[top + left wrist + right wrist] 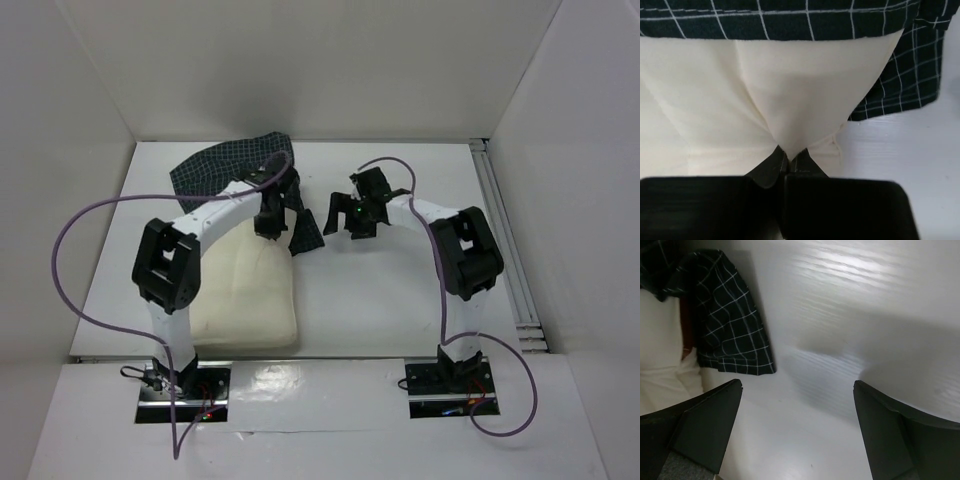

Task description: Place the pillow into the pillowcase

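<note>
**Cream pillow clamped by left arm, right arm free beside the case flap**

Top view: pillow (245, 295) lies on the left half of the table (400, 300). Its far end meets the pillowcase (225, 168), which is bunched toward the back wall. One flap hangs down by the pillow's far-right corner. Left gripper (270, 228) sits on that far end. Right gripper (355, 222) hovers over bare table just right of the flap.

Left wrist: left gripper (787, 160) has its jaws together, clamped on a fold of pillow (790, 90). Pillowcase (790, 20) runs straight ahead of the jaws and wraps down on the right. My read is that any feed goes forward, away from the bases.

Right wrist: right gripper (797, 425) has its jaws wide apart, with only table (850, 315) between them. Pillowcase (732, 325) corner lies ahead-left of the jaws, with the pillow (660, 330) further left. Likely needs a leftward shift to take the case edge.
</note>
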Controlling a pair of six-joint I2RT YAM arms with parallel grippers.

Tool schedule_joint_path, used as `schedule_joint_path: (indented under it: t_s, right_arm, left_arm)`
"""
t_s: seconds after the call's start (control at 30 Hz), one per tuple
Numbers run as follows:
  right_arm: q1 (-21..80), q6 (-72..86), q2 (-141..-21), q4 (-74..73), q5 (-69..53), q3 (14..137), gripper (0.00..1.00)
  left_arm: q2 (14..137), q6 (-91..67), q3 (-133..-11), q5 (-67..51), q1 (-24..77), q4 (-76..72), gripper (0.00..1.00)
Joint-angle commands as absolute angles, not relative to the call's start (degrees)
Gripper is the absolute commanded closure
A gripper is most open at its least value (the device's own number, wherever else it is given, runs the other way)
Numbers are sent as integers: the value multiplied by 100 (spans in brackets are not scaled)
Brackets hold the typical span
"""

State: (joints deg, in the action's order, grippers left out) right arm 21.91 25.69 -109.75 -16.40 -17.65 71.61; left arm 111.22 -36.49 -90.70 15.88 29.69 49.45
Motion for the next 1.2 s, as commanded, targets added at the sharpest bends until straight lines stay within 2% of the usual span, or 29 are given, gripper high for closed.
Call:
schedule_joint_path:
  t_s: [0.0, 0.2, 0.43, 0.67, 0.73, 0.77, 0.8, 0.83, 0.93, 1.17]
  right_arm:
    - [2539, 2093, -11188, -1625, -1794, 7830, 0]
    - [3040, 1530, -11582, -1564, -1258, 8533, 0]
    - [3094, 1232, -11987, -1178, -1187, 9034, 0]
    - [3208, 844, -12647, -1222, -1097, 10045, 0]
    - [3208, 844, -12708, -1152, -1685, 10116, 19]
    - [3208, 905, -12657, -1073, -1957, 9986, 63]
    - [3208, 1044, -12474, -898, -1960, 9845, 88]
    - [3208, 1046, -12332, -897, -2012, 9678, 100]
    - [3313, 1379, -11614, -485, -2118, 8818, 100]
    - [3972, 1775, -10258, -834, -2250, 7551, 100]
  left_arm:
    - [10531, -3561, -8965, 777, 2453, 4659, 100]
    - [9906, -3244, -8956, -227, 1943, 4597, 100]
    - [9853, -3121, -9070, -606, 1784, 4597, 100]
    - [9800, -3120, -9018, -606, 1731, 4597, 100]
    - [9800, -3120, -9018, -606, 1731, 4597, 100]
    - [9800, -3120, -9018, -606, 1731, 4597, 100]
    - [9800, -3181, -9018, -606, 1731, 4597, 100]
    - [9800, -3182, -9018, -606, 1731, 4597, 100]
    - [9800, -3523, -9070, -606, 1731, 4456, 100]
    - [9853, -4647, -9377, 50, 1793, 4219, 100]
